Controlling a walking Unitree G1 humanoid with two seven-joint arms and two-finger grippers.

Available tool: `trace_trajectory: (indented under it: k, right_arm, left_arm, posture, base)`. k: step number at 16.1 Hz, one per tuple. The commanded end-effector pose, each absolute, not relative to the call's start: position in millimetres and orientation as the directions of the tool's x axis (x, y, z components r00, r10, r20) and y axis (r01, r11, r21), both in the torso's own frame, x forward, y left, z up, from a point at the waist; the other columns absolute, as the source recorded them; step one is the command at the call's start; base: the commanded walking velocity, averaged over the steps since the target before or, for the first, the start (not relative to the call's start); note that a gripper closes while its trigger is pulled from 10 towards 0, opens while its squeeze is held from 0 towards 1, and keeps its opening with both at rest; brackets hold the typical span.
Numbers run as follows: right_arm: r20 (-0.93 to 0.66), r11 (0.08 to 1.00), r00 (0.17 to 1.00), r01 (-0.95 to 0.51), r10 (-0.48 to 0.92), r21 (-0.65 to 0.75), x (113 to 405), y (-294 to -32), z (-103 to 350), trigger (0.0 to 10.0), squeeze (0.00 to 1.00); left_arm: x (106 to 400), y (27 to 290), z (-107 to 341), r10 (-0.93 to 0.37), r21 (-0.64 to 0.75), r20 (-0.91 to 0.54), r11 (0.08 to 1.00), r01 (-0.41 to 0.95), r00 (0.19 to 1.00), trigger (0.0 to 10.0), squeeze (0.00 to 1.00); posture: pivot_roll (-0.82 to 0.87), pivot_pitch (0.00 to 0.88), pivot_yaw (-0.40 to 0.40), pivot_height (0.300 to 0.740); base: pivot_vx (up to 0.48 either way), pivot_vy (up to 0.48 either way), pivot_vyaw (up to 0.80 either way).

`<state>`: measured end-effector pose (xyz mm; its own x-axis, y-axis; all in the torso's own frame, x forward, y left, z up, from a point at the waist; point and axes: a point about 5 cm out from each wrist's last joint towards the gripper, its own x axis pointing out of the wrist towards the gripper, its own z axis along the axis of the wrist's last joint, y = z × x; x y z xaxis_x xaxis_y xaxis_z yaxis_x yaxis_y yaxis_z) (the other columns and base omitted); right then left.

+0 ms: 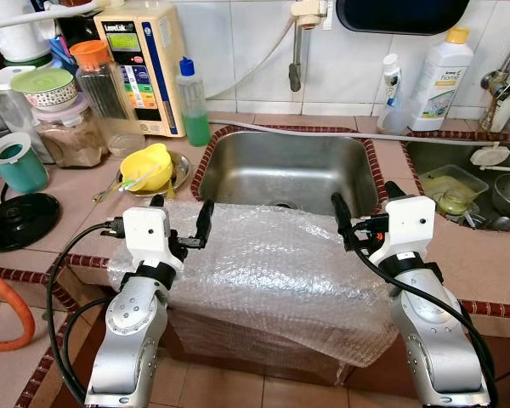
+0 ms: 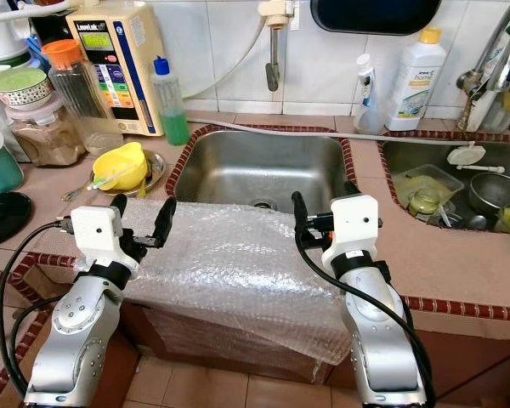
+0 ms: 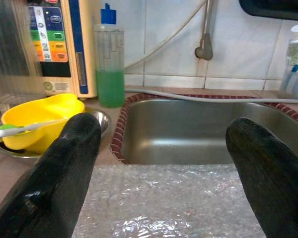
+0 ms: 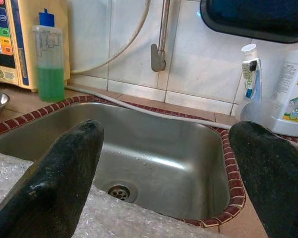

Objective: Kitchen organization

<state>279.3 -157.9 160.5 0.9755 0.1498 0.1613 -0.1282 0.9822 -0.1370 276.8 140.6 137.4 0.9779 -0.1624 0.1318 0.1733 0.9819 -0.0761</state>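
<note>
Left eye view: a bubble wrap sheet [image 1: 272,272] drapes over the worktop [image 1: 76,217] edge at lower centre, before the steel sink [image 1: 285,170]. The left gripper [image 1: 180,223] and right gripper [image 1: 364,212] hover above it, fingers spread.

Left wrist view: a yellow bowl [image 3: 39,119] sits at left.
</note>
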Motion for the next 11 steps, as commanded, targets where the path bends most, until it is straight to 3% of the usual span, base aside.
trace_trajectory:
  k: [1,7,11]
  right_arm:
    - [0.178,0.981,0.971,-0.134,0.159,-0.142,281.1,-156.4,165.0,10.0,0.0]
    - [0.17,0.979,0.972,-0.14,0.165,-0.15,279.7,-156.2,162.9,10.0,0.0]
    - [0.17,0.978,0.971,-0.139,0.165,-0.154,279.0,-156.8,163.1,10.0,0.0]
  left_arm:
    - [276.1,140.8,141.5,-0.165,-0.067,0.151,0.982,0.177,0.975,10.0,0.0]
    - [275.4,139.2,139.9,-0.182,-0.071,0.147,0.978,0.194,0.972,10.0,0.0]
    - [275.7,138.3,139.6,-0.193,-0.071,0.147,0.976,0.205,0.97,10.0,0.0]
  posture:
    - [-0.01,0.0,0.053,0.74]
    - [-0.01,0.0,0.052,0.74]
    - [-0.02,0.0,0.055,0.74]
  base:
    - [0.0,0.0,0.0]
    - [0.0,0.0,0.0]
    - [0.265,0.0,0.0]
